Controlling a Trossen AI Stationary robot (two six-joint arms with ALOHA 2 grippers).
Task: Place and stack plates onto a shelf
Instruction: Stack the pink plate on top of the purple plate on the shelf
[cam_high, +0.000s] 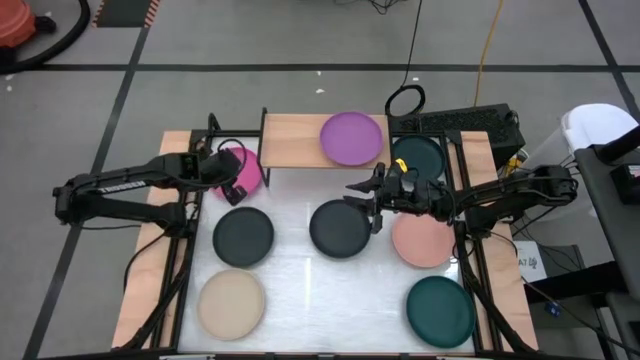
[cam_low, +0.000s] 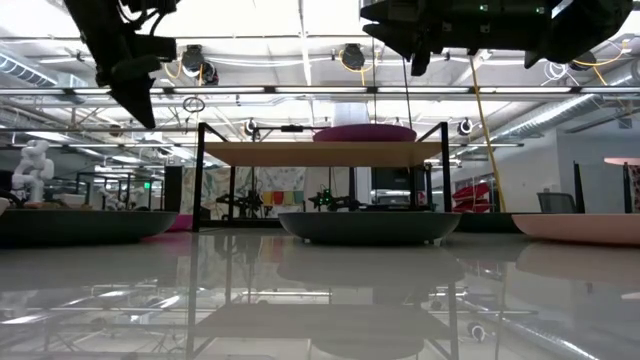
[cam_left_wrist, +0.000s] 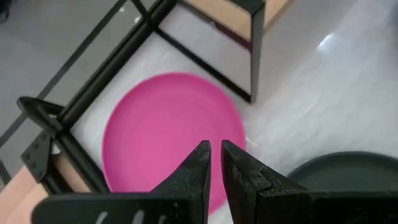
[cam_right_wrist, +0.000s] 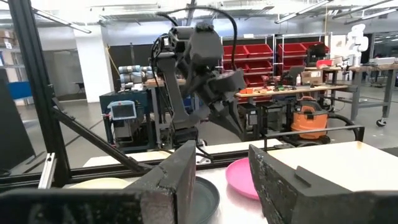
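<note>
Shelf (cam_high: 295, 140): light wooden top on thin black legs, standing at the far middle of the white table (cam_high: 300, 275). Purple plate (cam_high: 352, 138): lies flat on the right part of the shelf top, the only plate there. Hot pink plate (cam_high: 248, 172): on the table just left of the shelf, partly under the left arm. Left gripper (cam_left_wrist: 214, 163): hangs above the hot pink plate, fingers drawn nearly together with only a thin slit between them, holding nothing. Charcoal plate (cam_high: 243, 237): on the table in front of the pink one, near it. Second charcoal plate (cam_high: 340, 228): middle of the table, in front of the shelf. Right gripper (cam_high: 362, 192): raised over the far edge of this second charcoal plate, just below the shelf's right end; in the right wrist view its fingers stand apart with a clear gap and nothing between them. Salmon plate (cam_high: 422, 240): right of the middle charcoal plate, partly covered by the right arm. Dark teal plate (cam_high: 420, 158): beside the shelf's right end, seemingly resting on the table, though the arm hides part of it. Second dark teal plate (cam_high: 440, 311): near right corner of the table. Beige plate (cam_high: 231, 304): near left, well apart from the shelf.
</note>
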